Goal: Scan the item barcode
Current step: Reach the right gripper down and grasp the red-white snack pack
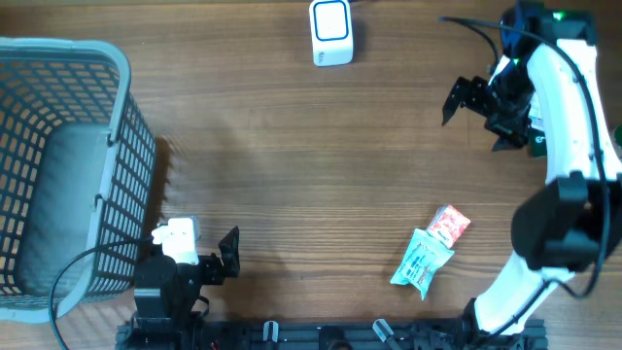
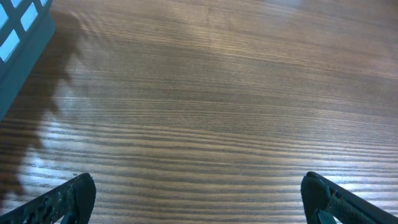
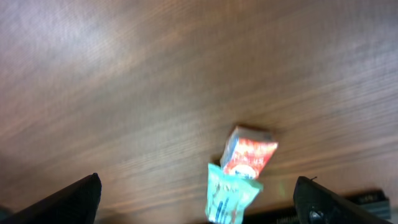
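The right gripper (image 3: 196, 186) shows two matte black, ribbed plastic fingers at the bottom corners of its wrist view. They are spread wide with nothing between them, so the claw is released. It hangs over the rear right corner of the brown wood-grain tabletop (image 1: 292, 175), carried by a glossy white, rounded arm (image 1: 569, 107).

The left gripper (image 2: 198, 186) has the same black textured fingers. They are also splayed apart and empty above bare wood, near the front left corner of the tabletop.

Two packets lie near the front edge, toward the right corner, and touch each other end to end. One is a small red-and-white box-shaped carton (image 1: 449, 226) with crisp edges. The other is a flat, crinkled teal plastic sachet (image 1: 421, 262) with printed lettering too small to read. Neither gripper touches them.

A single white rounded-corner scanner block with a blue-framed window (image 1: 331, 31) stands at the middle of the rear edge, well apart from both packets.

One grey-blue plastic lattice basket (image 1: 117, 107), with square-mesh walls and a smooth rim, sits along the left edge.
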`<state>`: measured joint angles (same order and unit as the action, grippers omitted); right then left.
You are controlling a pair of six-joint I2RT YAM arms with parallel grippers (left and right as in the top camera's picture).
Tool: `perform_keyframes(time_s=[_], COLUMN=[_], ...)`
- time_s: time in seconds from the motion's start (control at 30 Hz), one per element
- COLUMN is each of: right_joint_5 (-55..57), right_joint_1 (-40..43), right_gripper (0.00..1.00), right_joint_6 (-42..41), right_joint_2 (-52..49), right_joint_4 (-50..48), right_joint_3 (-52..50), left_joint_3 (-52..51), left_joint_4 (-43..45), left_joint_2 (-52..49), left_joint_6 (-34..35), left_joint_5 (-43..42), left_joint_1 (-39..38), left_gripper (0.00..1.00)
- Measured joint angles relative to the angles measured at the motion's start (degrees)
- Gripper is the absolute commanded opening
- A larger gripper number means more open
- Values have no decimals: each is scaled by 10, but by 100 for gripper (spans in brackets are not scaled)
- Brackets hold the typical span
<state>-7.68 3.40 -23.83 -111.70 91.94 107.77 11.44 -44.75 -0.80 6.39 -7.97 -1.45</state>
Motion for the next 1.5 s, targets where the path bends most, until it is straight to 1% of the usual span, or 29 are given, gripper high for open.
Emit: perform_keyframes(time_s=[0.13,0.17,0.2,0.3,0.33,0.4,0.43,0.47,0.5,0.53,0.57,0.6,0.67,0.73,0.8,0.93,1.03,1.3,1.43,1.5], right_joint_5=[3,10,16,28,30,33,32,32,32,31,26,23,16,12,11,10,10,25,48,52], right_joint_1=[-6,-7,-7,-7,-7,-7,-7,-7,-7,-7,-7,-7,-7,-7,-7,-7,-7,-7,-7,-7], right_gripper=[100,100,100,100,100,100,100,100,98,96,90,85,79,78,75,74,74,73,67,66], right_joint_6=[-6,-8,-8,-17,-24,-45,-52,-57,-61,-63,-65,-68,-72,-73,-72,-70,-70,-67,-65,-65], right_joint_2=[128,258,305,458,491,565,586,593,598,595,580,560,494,411,345,243,222,222,222,222], right_joint_4=[1,-18,-17,-89,-102,-179,-215,-233,-271,-288,-311,-323,-336,-348,-356,-372,-382,-387,-386,-380], right_joint_3=[-51,-94,-112,-212,-239,-336,-387,-419,-469,-501,-549,-576,-600,-601,-598,-594,-594,-554,-552,-552], left_joint_3=[0,0,0,0,0,0,0,0,0,0,0,0,0,0,0,0,0,0,0,0], left_joint_4=[0,0,0,0,0,0,-1,0,1,0,0,0,0,0,0,0,0,0,0,0], left_joint_2=[0,0,0,0,0,0,0,0,0,0,0,0,0,0,0,0,0,0,0,0], left_joint_6=[0,0,0,0,0,0,0,0,0,0,0,0,0,0,0,0,0,0,0,0], left_joint_5=[0,0,0,0,0,0,0,0,0,0,0,0,0,0,0,0,0,0,0,0], left_joint_1=[0,0,0,0,0,0,0,0,0,0,0,0,0,0,0,0,0,0,0,0], left_gripper=[100,100,100,100,100,100,100,100,100,100,100,100,100,100,100,100,100,100,100,100])
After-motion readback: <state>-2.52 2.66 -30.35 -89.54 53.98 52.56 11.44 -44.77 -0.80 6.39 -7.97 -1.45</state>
